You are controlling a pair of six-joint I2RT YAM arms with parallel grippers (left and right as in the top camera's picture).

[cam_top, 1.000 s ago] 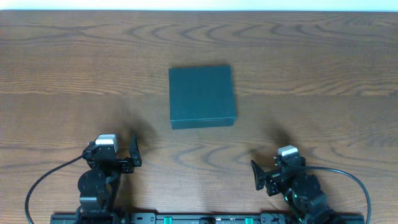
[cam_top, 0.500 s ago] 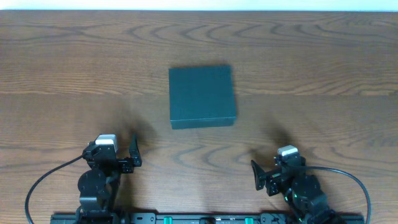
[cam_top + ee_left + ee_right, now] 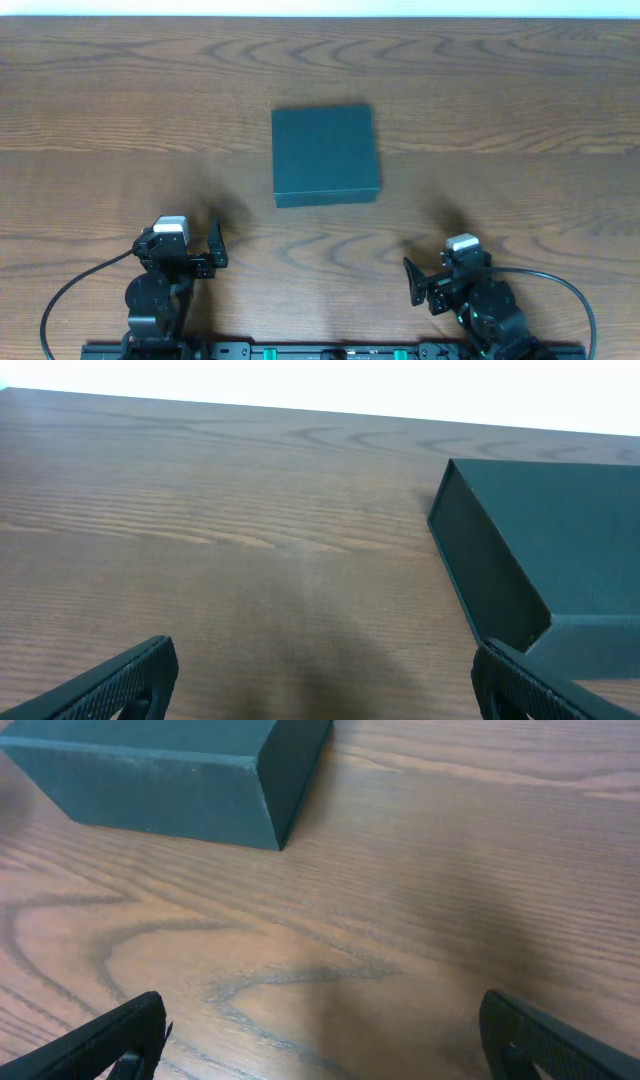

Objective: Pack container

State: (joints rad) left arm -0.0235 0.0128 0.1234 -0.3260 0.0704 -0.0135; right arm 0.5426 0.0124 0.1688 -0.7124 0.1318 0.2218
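Observation:
The container [image 3: 325, 155] is a dark, matte, roughly square box with its lid shut, lying flat in the middle of the wooden table [image 3: 100, 100]. My left gripper [image 3: 186, 240] sits near the front edge, left of and nearer than the box. It is open, with only bare wood between its fingers. In the left wrist view the container [image 3: 560, 550] lies ahead to the right of the gripper [image 3: 325, 662]. My right gripper [image 3: 450, 266] rests front right, also open and holding nothing. From the right wrist the container [image 3: 170, 770] is ahead at upper left of the gripper [image 3: 322, 1015].
A black mounting rail [image 3: 320, 350] runs along the table's front edge behind both arm bases. Dark cables [image 3: 70, 295] loop out from each arm. A pale strip [image 3: 320, 8] borders the far edge of the table.

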